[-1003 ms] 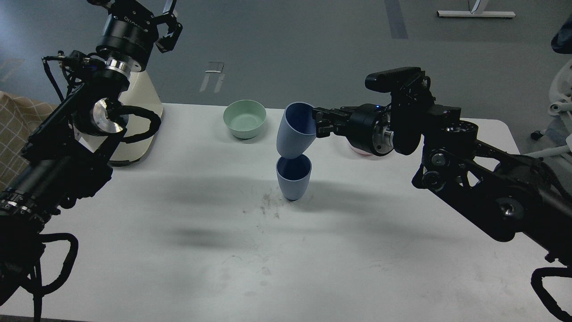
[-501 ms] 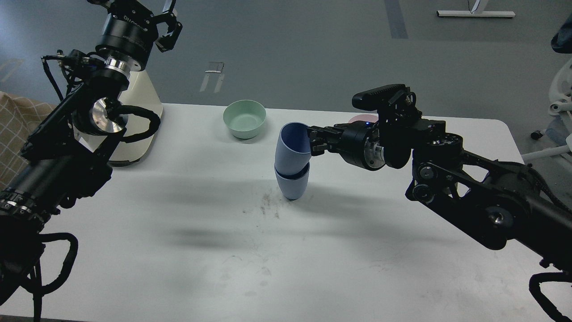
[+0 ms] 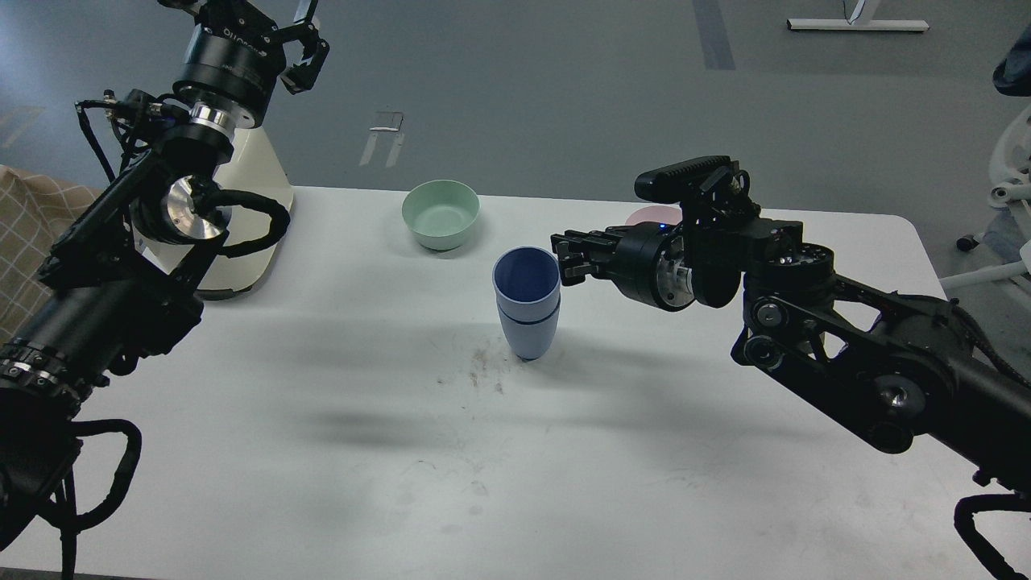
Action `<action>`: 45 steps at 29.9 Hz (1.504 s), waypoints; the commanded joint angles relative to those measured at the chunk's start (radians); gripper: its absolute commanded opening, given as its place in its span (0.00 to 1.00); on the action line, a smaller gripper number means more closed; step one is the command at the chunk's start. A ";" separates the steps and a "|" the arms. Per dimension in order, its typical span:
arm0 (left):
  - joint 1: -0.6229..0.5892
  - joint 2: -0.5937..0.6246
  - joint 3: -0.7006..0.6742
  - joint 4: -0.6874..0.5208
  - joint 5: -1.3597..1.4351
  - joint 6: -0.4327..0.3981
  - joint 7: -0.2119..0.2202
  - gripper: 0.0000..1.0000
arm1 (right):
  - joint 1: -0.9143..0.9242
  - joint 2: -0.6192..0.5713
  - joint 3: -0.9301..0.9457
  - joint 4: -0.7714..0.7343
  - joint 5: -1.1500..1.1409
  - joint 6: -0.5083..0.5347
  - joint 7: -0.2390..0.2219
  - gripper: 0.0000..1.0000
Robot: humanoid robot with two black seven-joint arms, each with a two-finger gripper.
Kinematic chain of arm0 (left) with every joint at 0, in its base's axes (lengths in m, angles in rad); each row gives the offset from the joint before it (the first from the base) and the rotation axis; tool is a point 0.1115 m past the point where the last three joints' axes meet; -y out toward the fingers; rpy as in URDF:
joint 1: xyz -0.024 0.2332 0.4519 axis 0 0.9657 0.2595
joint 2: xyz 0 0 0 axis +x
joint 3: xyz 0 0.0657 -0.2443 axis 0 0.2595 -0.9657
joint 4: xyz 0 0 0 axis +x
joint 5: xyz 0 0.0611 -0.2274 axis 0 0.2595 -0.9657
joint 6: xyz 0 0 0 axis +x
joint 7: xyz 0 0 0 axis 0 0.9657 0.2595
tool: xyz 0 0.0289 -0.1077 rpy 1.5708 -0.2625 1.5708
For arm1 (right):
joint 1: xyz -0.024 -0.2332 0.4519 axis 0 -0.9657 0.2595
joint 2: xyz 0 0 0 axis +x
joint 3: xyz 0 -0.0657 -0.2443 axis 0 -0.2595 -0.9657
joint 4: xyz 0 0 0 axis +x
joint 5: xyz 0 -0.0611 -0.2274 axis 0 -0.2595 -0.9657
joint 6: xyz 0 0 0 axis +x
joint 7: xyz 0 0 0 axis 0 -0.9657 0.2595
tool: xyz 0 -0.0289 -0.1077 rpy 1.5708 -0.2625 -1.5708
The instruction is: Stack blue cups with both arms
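Note:
The two blue cups (image 3: 527,310) stand nested and upright at the middle of the white table (image 3: 338,451), the upper cup's rim (image 3: 526,278) sitting a little above the lower one's. My right gripper (image 3: 564,258) is just right of the upper rim, its fingers spread apart and off the cup. My left gripper (image 3: 300,44) is raised high at the far left above the table's back edge, fingers spread and empty.
A green bowl (image 3: 441,213) sits behind and left of the cups. A pink bowl (image 3: 648,215) is mostly hidden behind my right wrist. A cream-coloured stand (image 3: 254,201) is at the back left. Dark smudges (image 3: 483,370) mark the table in front of the cups.
My right gripper lowered the tilted upper cup into the standing one. The cup now sits upright and nested, and the fingers have come off its rim. The left arm has not moved.

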 commanded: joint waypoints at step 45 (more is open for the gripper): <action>0.069 0.046 -0.117 -0.009 -0.061 -0.117 0.043 0.98 | -0.078 0.107 1.161 -0.553 1.048 0.000 0.275 1.00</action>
